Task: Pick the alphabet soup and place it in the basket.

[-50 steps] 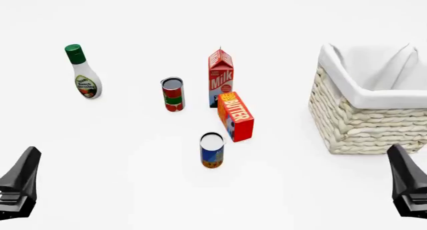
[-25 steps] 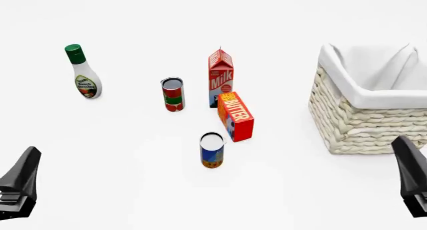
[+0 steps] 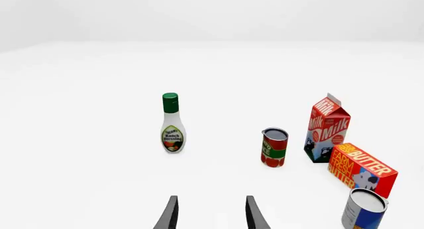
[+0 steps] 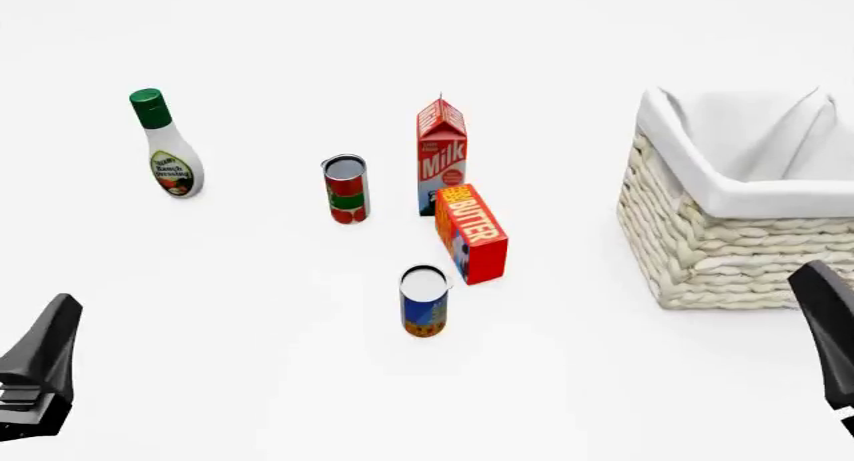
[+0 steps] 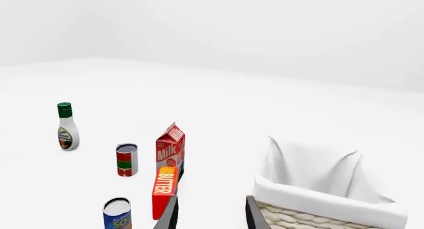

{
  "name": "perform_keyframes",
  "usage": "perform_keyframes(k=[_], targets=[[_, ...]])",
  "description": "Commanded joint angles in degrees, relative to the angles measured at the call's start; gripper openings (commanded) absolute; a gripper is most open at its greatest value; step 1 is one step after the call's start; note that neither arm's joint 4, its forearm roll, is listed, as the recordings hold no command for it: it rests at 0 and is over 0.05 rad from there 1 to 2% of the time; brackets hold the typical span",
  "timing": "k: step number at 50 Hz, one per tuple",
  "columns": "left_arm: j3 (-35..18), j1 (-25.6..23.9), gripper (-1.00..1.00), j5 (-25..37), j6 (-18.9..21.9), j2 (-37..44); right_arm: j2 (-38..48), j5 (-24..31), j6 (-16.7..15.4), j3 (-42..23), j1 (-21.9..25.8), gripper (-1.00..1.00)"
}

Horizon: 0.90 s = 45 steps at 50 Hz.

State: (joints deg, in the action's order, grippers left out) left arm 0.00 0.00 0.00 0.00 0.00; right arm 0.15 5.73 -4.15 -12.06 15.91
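Note:
The alphabet soup (image 4: 423,303), a small blue-labelled can with a pale top, stands upright near the table's middle, just in front of the butter box; it also shows in the wrist views (image 3: 363,209) (image 5: 117,214). The basket (image 4: 721,243), woven wicker with white cloth over its rim, sits at the far right (image 5: 329,201). My left gripper (image 4: 56,316) hangs low at the left edge, open (image 3: 211,205) and holding nothing. My right gripper (image 4: 817,286) is at the lower right, in front of the basket, also open (image 5: 212,207) and holding nothing. Both are well away from the can.
A ranch dressing bottle (image 4: 166,159) stands at the far left. A red-and-green can (image 4: 346,189), a milk carton (image 4: 441,156) and a butter box (image 4: 471,233) cluster behind the soup can.
My right gripper has drifted slightly higher in the front view, coming further into the frame. The left gripper and all objects stay where they were.

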Motion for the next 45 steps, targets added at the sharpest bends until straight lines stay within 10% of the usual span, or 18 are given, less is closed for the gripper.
perform_keyframes(k=[1,45], targets=[[0.00,0.00,1.00,0.00,0.00,0.00,1.18,-0.21,-1.09,-1.76,4.92,1.00],[0.00,0.00,1.00,0.00,0.00,0.00,31.60,-29.17,-3.06,-1.99,19.08,1.00]])
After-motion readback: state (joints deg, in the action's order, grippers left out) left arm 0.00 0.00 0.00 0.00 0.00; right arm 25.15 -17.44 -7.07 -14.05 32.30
